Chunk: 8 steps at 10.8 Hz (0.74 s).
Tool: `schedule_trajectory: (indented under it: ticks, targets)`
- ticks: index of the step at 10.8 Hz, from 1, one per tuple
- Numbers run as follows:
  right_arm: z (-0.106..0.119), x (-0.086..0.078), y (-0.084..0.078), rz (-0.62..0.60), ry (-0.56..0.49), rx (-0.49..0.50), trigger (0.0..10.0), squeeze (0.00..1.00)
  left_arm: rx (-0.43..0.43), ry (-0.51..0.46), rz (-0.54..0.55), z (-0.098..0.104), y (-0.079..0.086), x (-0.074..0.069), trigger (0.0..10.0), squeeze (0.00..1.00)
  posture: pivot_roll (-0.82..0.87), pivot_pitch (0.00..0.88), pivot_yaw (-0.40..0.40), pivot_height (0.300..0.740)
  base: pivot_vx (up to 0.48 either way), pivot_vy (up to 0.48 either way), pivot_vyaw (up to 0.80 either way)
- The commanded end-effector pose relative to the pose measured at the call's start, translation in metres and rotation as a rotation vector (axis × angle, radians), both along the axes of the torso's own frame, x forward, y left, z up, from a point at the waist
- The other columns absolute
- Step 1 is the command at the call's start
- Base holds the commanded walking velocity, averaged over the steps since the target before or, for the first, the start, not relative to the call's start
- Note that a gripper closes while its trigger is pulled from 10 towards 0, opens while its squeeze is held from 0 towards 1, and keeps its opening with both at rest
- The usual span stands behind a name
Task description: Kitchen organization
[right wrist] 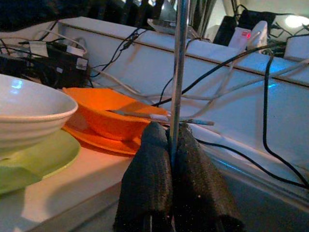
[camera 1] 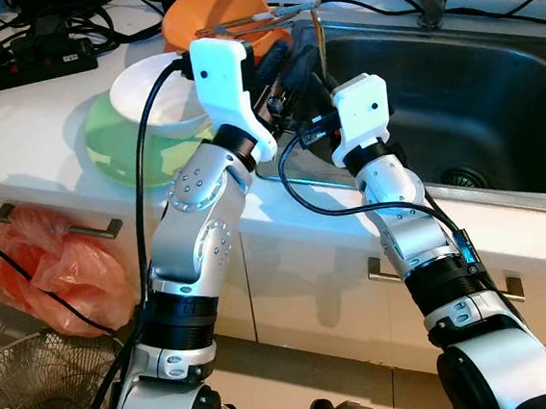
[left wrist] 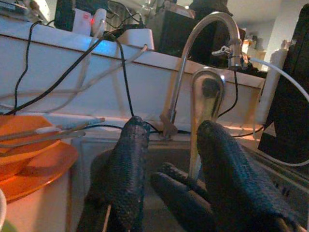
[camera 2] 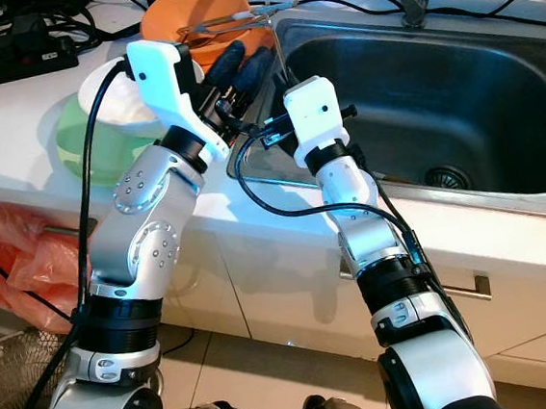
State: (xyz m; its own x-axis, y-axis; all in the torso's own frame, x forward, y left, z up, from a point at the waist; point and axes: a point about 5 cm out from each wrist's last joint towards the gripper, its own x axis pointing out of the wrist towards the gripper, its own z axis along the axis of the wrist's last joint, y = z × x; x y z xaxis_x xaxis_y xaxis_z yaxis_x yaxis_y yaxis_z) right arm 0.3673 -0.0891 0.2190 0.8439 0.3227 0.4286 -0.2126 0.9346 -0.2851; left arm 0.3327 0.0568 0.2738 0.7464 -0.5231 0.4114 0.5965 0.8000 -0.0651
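Two grippers meet at the near-left corner of the sink (camera 1: 496, 106). No brand or label can be read anywhere. The right gripper (right wrist: 170, 140) has its fingers pressed together on a thin metal rod (right wrist: 179, 67), which stands upright out of them. The left gripper (left wrist: 169, 159) is spread apart, and a shiny spoon (left wrist: 206, 96) rises between its fingers (left wrist: 130, 164); I cannot tell whether they touch it. Just beyond the left gripper sits an orange bowl (camera 1: 221, 21) holding chopsticks (camera 1: 255, 19), with a white bowl (camera 1: 152, 100) on a green plate (camera 1: 114, 157) beside it.
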Motion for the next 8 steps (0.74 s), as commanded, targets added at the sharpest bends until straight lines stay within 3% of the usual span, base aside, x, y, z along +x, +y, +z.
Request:
schedule_trajectory:
  ticks: [1,2,6,7,8]
  targets:
    - [0.001,0.002,-0.006,-0.019,0.005,0.026,0.0,0.0,-0.003,-0.006,0.017,-0.001,0.002,-0.002,10.0,1.0,0.09,0.15,-0.023,0.74,0.0,0.0,0.0]
    - [0.0,0.004,-0.011,-0.039,0.013,0.028,0.0,0.0,-0.003,-0.009,0.032,0.0,0.006,-0.002,10.0,0.0,0.09,0.151,-0.026,0.74,0.0,0.0,0.0]
    - [0.001,0.014,-0.031,-0.122,0.046,0.027,0.0,0.0,-0.003,0.006,0.067,-0.006,0.012,-0.003,10.0,0.0,0.09,0.157,-0.037,0.74,0.0,0.0,0.0]
    - [0.001,0.016,-0.034,-0.136,0.053,0.028,0.4,0.0,-0.004,0.009,0.073,-0.007,0.014,-0.003,10.0,0.0,0.09,0.158,-0.038,0.74,0.0,0.0,0.0]
    - [0.0,0.02,-0.039,-0.17,0.084,0.045,10.0,0.0,0.008,0.018,0.084,-0.011,0.016,-0.003,10.0,0.0,0.09,0.158,-0.04,0.74,0.0,0.0,0.0]
